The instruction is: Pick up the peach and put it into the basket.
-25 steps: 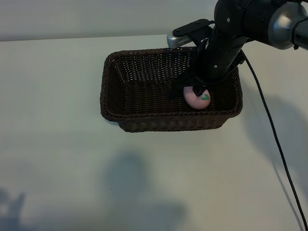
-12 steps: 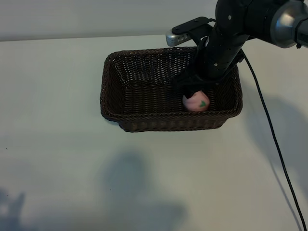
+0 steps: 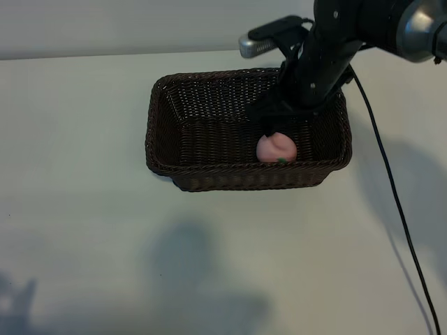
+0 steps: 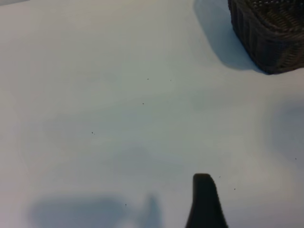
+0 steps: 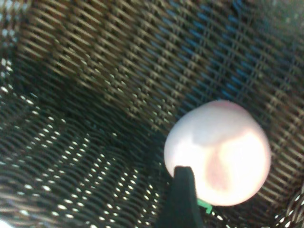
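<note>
One arm is doing the work. At the left, the left gripper [image 4: 205, 202] is sitting parked over bare table [image 3: 84, 230], its fingers apart and empty, well away from the basket [image 3: 209, 174]. Inside the basket's right end, the peach [image 3: 276, 149] is lying loose on the woven floor against the near wall. Just above it, the right gripper [image 3: 279, 115] is hanging with jaws spread, gripping nothing.

The peach [image 3: 276, 149] lies in the basket [image 3: 209, 174], near its right end
</note>
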Controlling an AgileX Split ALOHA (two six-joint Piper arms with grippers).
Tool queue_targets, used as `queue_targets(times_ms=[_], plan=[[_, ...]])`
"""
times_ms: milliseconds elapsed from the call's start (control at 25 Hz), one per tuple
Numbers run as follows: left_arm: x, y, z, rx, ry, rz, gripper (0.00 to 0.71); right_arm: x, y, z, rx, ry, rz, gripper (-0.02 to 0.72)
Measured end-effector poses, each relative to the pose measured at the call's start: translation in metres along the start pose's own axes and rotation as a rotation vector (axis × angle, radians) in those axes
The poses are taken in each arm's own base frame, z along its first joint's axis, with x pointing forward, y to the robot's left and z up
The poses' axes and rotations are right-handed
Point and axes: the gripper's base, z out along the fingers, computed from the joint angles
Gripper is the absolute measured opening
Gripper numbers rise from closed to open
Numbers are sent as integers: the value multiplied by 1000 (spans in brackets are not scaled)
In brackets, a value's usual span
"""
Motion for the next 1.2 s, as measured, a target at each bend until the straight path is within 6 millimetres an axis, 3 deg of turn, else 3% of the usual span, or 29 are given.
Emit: queue_targets(times_ms=[440, 1200], plan=[[0, 0, 0, -4, 1, -69, 497, -29, -5, -50, 50, -72, 2, 593], [4, 0, 2, -4, 26, -71, 497, -4, -129, -77, 210, 26, 195, 593]])
